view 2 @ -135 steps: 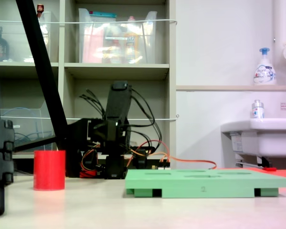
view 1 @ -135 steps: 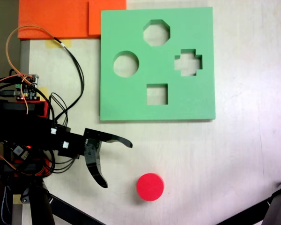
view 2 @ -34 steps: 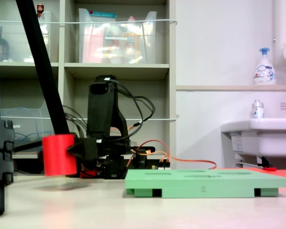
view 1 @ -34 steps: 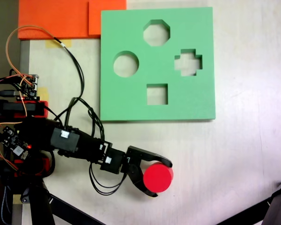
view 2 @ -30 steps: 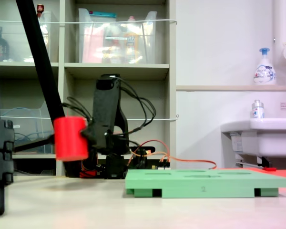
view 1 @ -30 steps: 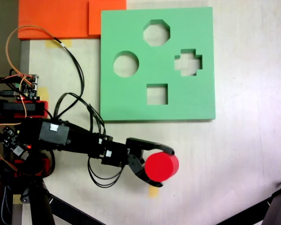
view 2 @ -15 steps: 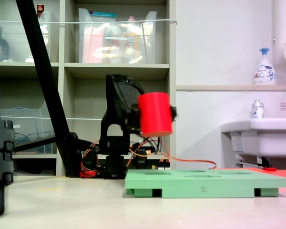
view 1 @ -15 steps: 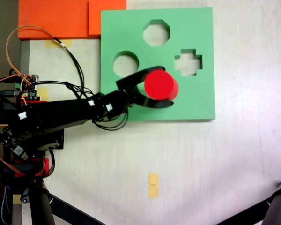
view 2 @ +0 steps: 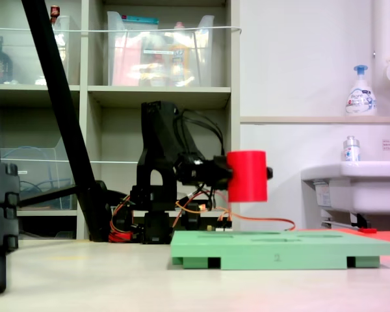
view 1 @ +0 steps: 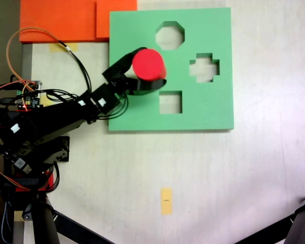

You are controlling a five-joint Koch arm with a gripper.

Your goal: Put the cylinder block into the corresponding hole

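My gripper (view 1: 153, 65) is shut on the red cylinder block (view 1: 147, 63), one black finger on each side of it. In the top fixed view the block hovers over the left part of the green foam board (view 1: 213, 107), covering most of the circular hole (view 1: 127, 74). From the side fixed view the cylinder block (view 2: 247, 175) hangs upright, well above the board (view 2: 283, 248), not touching it. The arm reaches in from the left.
The board also has an octagonal cutout (view 1: 170, 35), a cross cutout (view 1: 204, 67) and a square cutout (view 1: 170, 102). Orange foam sheets (view 1: 66, 20) lie at the top left. A yellow tape mark (view 1: 165, 201) sits on the table below. Tripod legs (view 1: 295, 229) cross the bottom corners.
The gripper lifted the cylinder from the table near the tape mark, carried it over the board, and in the last half second shifted it left and up toward the circular hole, lowering slightly.
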